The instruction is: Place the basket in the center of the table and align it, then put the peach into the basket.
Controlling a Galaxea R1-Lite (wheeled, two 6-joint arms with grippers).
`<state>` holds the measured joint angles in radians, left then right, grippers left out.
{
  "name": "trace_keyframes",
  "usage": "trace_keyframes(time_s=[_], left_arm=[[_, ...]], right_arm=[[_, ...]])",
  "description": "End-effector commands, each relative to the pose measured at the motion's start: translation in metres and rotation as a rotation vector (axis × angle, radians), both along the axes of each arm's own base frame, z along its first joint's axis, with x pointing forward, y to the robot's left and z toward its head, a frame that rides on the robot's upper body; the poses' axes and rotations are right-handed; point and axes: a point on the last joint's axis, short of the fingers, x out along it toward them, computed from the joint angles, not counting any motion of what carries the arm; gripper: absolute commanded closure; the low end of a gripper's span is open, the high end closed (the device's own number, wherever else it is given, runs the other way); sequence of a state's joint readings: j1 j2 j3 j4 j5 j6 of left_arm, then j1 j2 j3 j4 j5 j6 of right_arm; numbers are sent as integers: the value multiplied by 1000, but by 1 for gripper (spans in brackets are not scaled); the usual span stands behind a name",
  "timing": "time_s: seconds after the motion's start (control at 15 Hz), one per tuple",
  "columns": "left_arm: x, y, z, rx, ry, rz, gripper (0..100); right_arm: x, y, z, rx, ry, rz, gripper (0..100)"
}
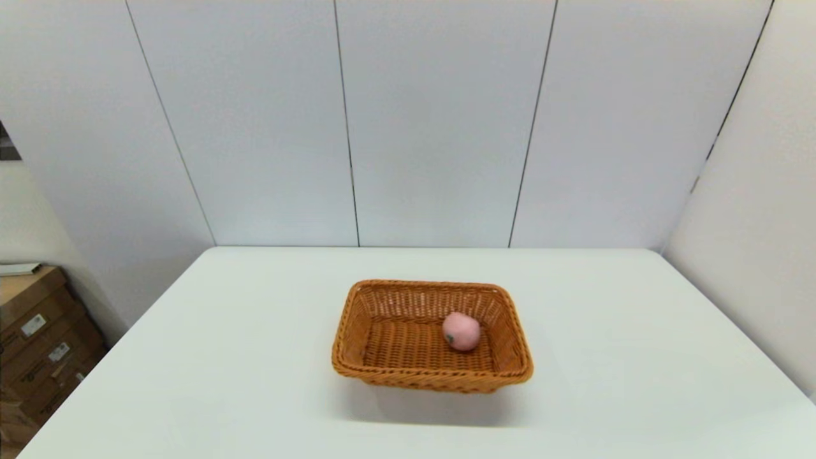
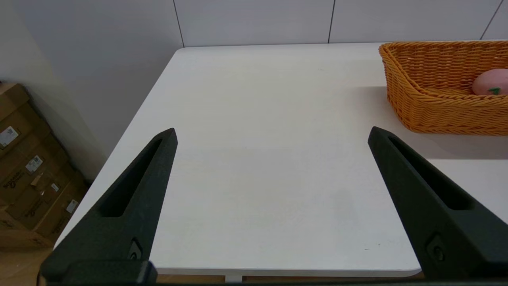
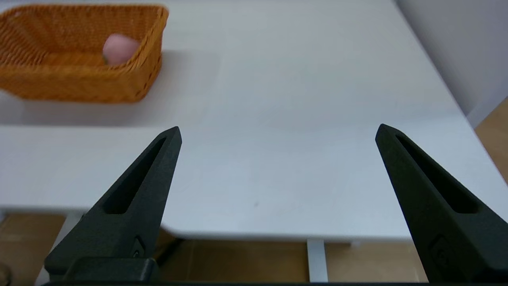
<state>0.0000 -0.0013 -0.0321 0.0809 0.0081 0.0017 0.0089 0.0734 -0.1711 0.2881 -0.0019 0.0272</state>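
The orange-brown wicker basket [image 1: 432,335] stands near the middle of the white table [image 1: 637,357], its long sides square to the table's edges. The pale pink peach [image 1: 461,331] lies inside it, toward the right half of the floor. Both arms are pulled back off the table's near edge and do not show in the head view. My left gripper [image 2: 272,135] is open over the table's near left part, the basket [image 2: 444,87] and peach [image 2: 491,81] well off to its side. My right gripper [image 3: 278,133] is open above the near right edge, far from the basket [image 3: 79,51] and peach [image 3: 119,48].
Stacked cardboard boxes [image 1: 38,338] stand on the floor left of the table, also seen as boxes [image 2: 27,167] in the left wrist view. White panelled walls close in behind the table and along its right side. A table leg [image 3: 316,260] shows below the near edge.
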Motion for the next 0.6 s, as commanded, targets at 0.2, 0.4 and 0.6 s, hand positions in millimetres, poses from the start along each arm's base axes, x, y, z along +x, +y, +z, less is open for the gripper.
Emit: trace_keyframes(time_s=[0.2,0.4,0.6], left_arm=[[0,0,0,0,0,0,0],[0,0,0,0,0,1,0],[0,0,0,0,0,0,0]], right_arm=[[0,0,-19,-98,-42,16,0],[0,0,-19,-59,-40,5,0],[0,0,-19,-52,-42,2,0]])
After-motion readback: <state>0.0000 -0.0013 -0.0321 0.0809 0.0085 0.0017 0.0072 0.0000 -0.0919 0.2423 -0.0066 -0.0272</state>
